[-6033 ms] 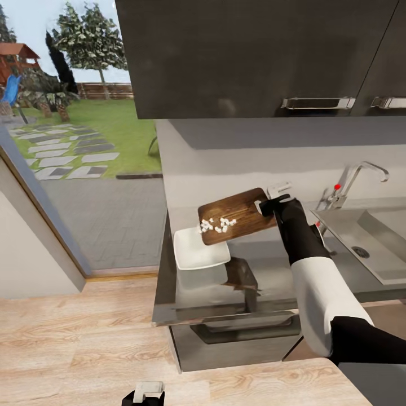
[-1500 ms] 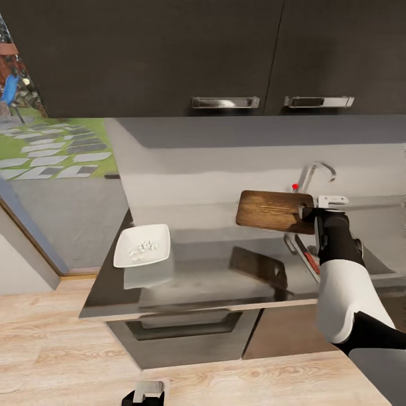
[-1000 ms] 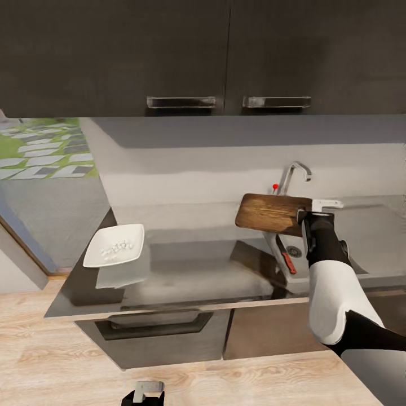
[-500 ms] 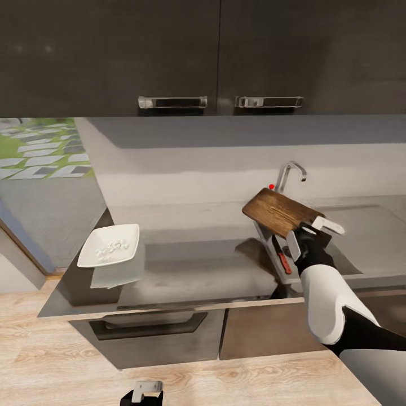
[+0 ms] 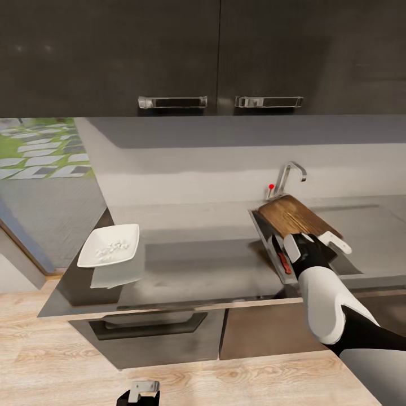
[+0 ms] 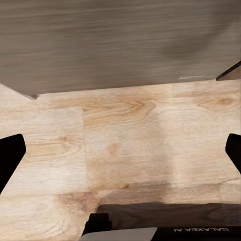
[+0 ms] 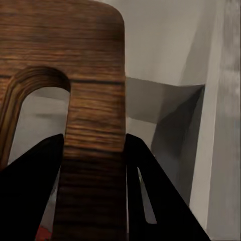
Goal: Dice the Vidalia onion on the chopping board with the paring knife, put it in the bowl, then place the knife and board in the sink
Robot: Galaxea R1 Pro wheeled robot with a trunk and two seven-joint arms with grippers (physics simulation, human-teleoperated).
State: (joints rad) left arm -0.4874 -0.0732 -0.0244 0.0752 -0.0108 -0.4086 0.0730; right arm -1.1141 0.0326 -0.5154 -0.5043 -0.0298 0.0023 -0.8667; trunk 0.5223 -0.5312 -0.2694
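The chopping board [image 5: 298,219] is a stiff wooden slab, fairly light by the look of it, smooth-faced and likely to slide on steel once released. It will not flex, so a pinch at one end carries the whole length, though the far end levers against the grip. The sensible hold is the strip of wood beside the slot handle, and that is where the right tool [image 5: 316,244] has it. In the right wrist view the two dark fingers [image 7: 30,170] sit on either side of the board's [image 7: 93,125] handle strip, pressed against the wood, narrowed to the strip's width.

The board hangs tilted over the sink [image 5: 372,225], its far end toward 10 o'clock near the tap [image 5: 286,176], its gripped end toward 4 o'clock. Whether its far edge already touches the basin I cannot tell. The paring knife [image 5: 283,261] lies in the sink at about 9 o'clock of the right tool, red handle showing. Well apart at 9 o'clock on the table [image 5: 197,265], the bowl [image 5: 109,245] holds the diced onion [image 5: 113,247].

The left tool [image 5: 141,393] hangs low over the wooden floor [image 6: 125,145], its fingers [image 6: 10,155] spread wide and empty.
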